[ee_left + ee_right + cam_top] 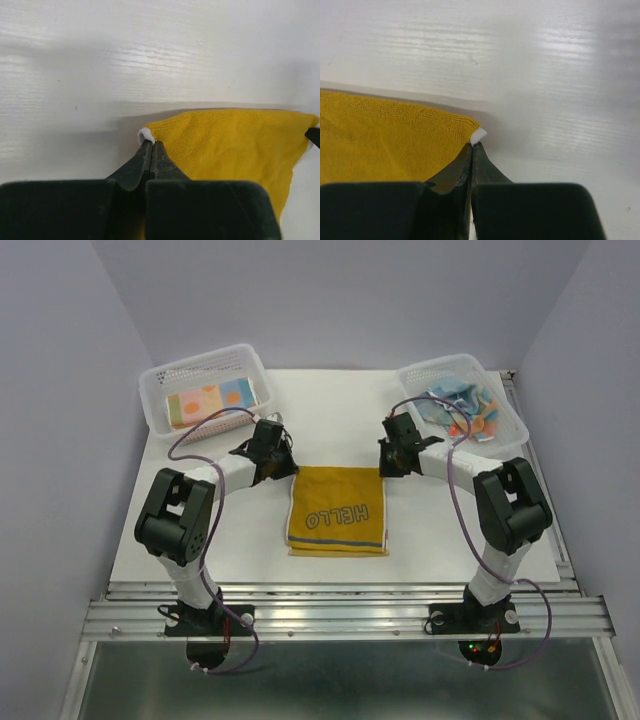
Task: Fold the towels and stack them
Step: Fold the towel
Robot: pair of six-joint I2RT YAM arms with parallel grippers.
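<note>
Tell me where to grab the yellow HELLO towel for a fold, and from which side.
The two far corners, one per arm, each from its own outer side. The yellow towel lies flat, far edge straight, both corners held in the grippers. The left gripper and right gripper are pinched shut there, which looks sound.

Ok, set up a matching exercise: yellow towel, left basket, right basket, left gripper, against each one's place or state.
1 yellow towel
2 left basket
3 right basket
4 left gripper

A holds crumpled towels
B shut on a towel corner
C holds a flat folded towel
D lies mid-table between the arms

Pairs: 1-D, 2-C, 3-A, 4-B
</note>
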